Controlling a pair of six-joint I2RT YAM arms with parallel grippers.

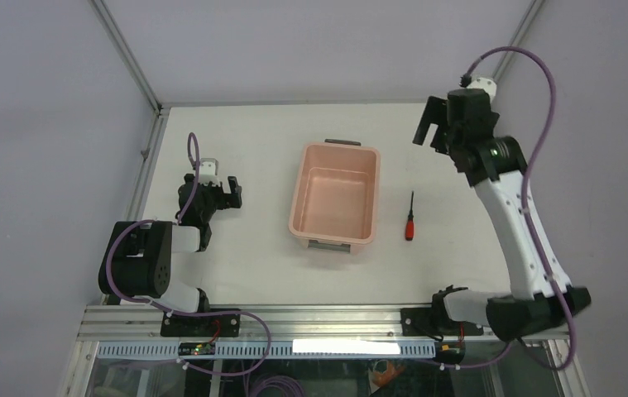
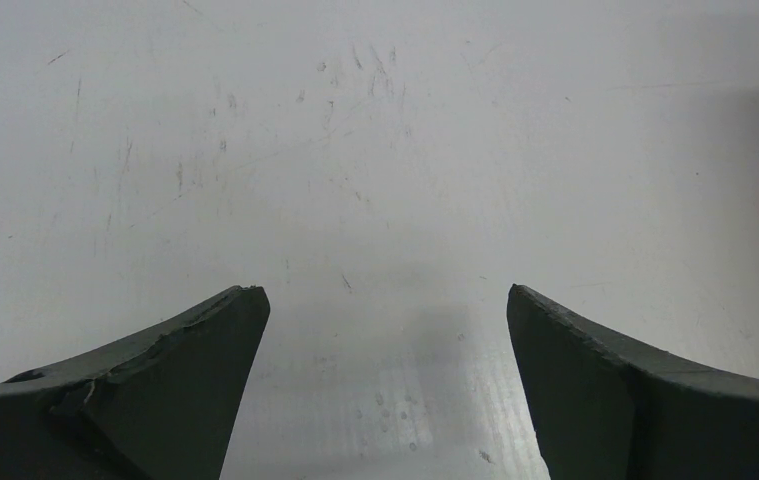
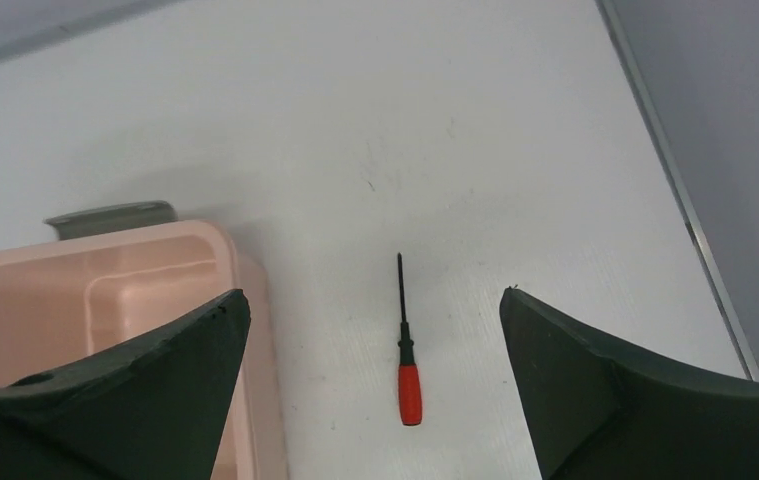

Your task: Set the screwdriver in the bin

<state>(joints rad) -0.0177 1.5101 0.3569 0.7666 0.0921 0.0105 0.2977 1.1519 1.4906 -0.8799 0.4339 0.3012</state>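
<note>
1. Locate the screwdriver (image 1: 409, 226). It lies flat on the table (image 1: 252, 265), just right of the bin (image 1: 298, 198) and not touching it. The red handle points toward the arm bases and the black shaft toward the far edge, roughly parallel to the bin's long side.
2. Locate the bin. It stands upright near the middle of the table, with a grey handle at each short end.
3. Check the right gripper (image 1: 431, 131). It is held above the far right part of the table, beyond the screwdriver's tip. In its wrist view the two fingers are spread wide and grip nothing. The screwdriver (image 3: 406, 345) lies on the table below, between them, and one end of the bin (image 3: 135, 235) shows at the left.
4. Check the left gripper (image 1: 232, 194). It sits low, left of the bin and well apart from it. Its fingers are spread wide and hold nothing — its wrist view shows only scuffed tabletop between them.
</note>
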